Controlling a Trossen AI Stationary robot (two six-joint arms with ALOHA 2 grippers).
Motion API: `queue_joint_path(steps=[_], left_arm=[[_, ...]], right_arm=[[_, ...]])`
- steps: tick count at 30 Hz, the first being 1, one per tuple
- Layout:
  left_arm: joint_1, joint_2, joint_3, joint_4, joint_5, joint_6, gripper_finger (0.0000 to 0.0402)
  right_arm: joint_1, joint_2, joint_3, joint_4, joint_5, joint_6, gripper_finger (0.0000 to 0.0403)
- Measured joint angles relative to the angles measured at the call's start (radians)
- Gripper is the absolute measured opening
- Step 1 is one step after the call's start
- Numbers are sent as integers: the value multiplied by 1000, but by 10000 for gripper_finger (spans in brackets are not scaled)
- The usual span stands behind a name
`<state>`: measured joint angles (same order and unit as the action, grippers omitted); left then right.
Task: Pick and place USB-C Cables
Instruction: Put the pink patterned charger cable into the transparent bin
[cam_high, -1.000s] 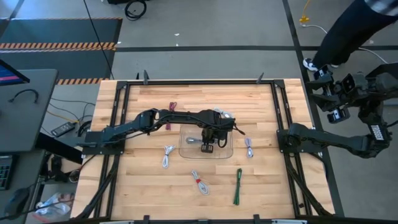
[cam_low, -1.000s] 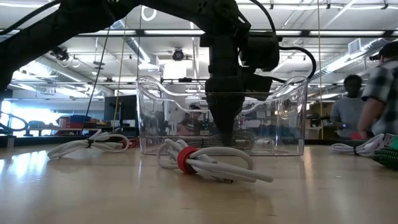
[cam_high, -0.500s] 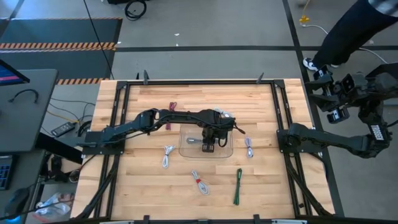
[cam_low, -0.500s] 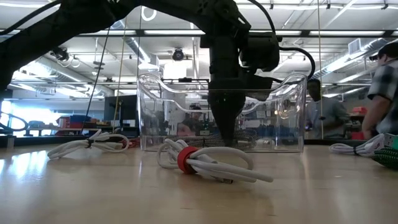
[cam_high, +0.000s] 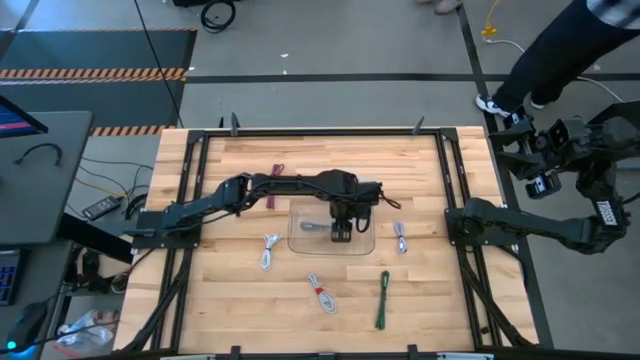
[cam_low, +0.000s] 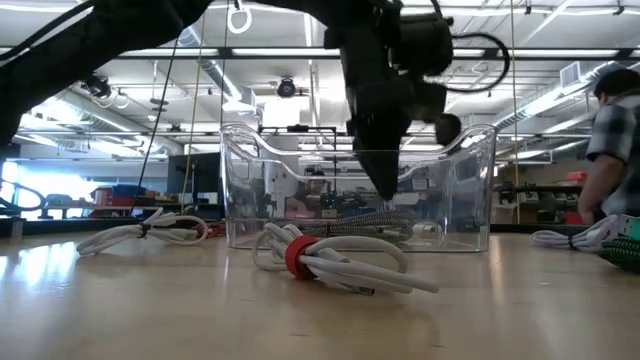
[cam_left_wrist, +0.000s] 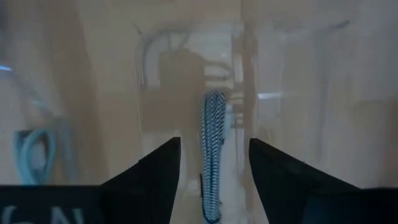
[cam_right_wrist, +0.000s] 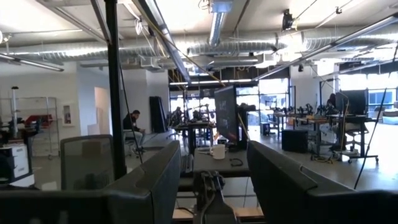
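- Left hand (cam_high: 341, 236) sits over the clear tray (cam_high: 298, 243) in the middle of the wooden counter (cam_high: 220, 300), arm stretched across from the left side. In the low view it reaches below the tray's rim (cam_low: 385, 185), tips pointing down into it.
- Its fingers (cam_left_wrist: 155, 177) are spread apart with nothing between them. Through the gap the wrist view shows a braided grey cable (cam_left_wrist: 212, 155) lying on the tray floor below; the hand isn't touching it.
- That same braided cable shows in the low view (cam_low: 375, 225), flat on the tray bottom.
- Rest of the cables are loose on the counter around the tray:
- dark red cable (cam_high: 278, 172) behind the tray, next to the left arm
- white cable (cam_high: 270, 250) just left of the tray
- white cable with a red tie (cam_high: 320, 292) in front of the tray, closest to the low camera (cam_low: 330, 258)
- green cable (cam_high: 383, 298) front right
- grey cable (cam_high: 400, 236) just right of the tray
- Right hand (cam_right_wrist: 205, 186) is parked off the right edge of the counter, facing out into the room, fingers apart and holding nothing.
- A person (cam_high: 560, 50) stands beyond the counter's far right corner.
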<state>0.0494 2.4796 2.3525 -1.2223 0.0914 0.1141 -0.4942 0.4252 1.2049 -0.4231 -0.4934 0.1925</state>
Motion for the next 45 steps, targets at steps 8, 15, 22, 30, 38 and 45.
queue_joint_path(steps=[8,15,22,30,38,45], left_arm=[[20,-97,2,-29,-7,-93,190],[65,-177,3,-108,-130,-250,190],[124,-204,3,-268,-279,-396,189],[174,-204,-2,-351,-282,-391,189],[255,-205,-2,-348,-282,-356,189],[335,-304,-3,-349,-258,-292,189]], right_arm=[[0,0,0,-50,29,0,191],[0,0,0,-66,39,22,191],[0,0,0,-68,39,22,191],[0,0,0,-83,35,22,191],[0,0,0,-83,35,22,191],[0,0,0,-83,35,22,191]])
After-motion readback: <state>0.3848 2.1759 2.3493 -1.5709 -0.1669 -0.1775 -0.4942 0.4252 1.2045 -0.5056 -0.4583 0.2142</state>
